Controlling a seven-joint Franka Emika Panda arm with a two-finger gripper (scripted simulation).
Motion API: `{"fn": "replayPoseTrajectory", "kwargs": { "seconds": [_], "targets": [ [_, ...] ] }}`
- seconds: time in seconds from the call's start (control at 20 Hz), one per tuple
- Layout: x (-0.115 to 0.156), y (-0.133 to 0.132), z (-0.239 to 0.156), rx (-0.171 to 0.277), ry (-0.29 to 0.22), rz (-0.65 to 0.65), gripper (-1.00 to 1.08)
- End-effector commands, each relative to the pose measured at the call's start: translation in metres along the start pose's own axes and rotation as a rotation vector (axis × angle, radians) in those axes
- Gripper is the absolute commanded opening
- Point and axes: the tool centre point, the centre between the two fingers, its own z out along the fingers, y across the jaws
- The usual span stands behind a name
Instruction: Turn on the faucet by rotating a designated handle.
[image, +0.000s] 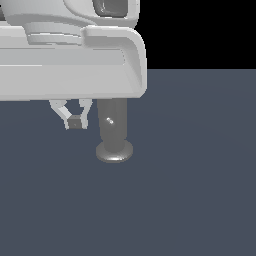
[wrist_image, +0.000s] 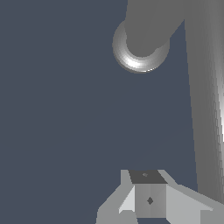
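Faucet (image: 114, 131) and floor (image: 190, 190) are nearly all that the scene holds apart from the arm (image: 70, 55): the faucet is a glossy grey upright cylinder on a wider round disc base, standing on the flat dark blue-grey floor a little left of the middle of the exterior view. Its top is hidden behind the big white body of the arm, which fills the upper left of that view. On the front of the cylinder sits a small bright dot, the handle (image: 110, 120), a thin rod seen end-on and pointing toward the camera. The gripper (image: 75, 122) hangs below the arm, just beside the faucet on the exterior view's left and apart from it, with its tips above the floor at about the height of the dot. Its two white fingers (image: 61, 112) slant inward and their tips meet around a small grey block, so the pincer looks closed with nothing held. In the wrist view the disc base and the cylinder (wrist_image: 141, 41) appear from above, the handle (wrist_image: 205, 109) runs as a long grey bar beside the fingertips (wrist_image: 150, 199), and whether it touches them I cannot tell.
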Motion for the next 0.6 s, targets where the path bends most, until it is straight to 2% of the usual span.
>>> {"fn": "replayPoseTrajectory", "kwargs": {
  "seconds": [0.0,0.55],
  "targets": [
    [0.0,0.0,0.0,0.0,0.0,0.0,-1.0],
    [0.008,0.05,0.0,0.0,0.0,0.0,-1.0]
  ]
}}
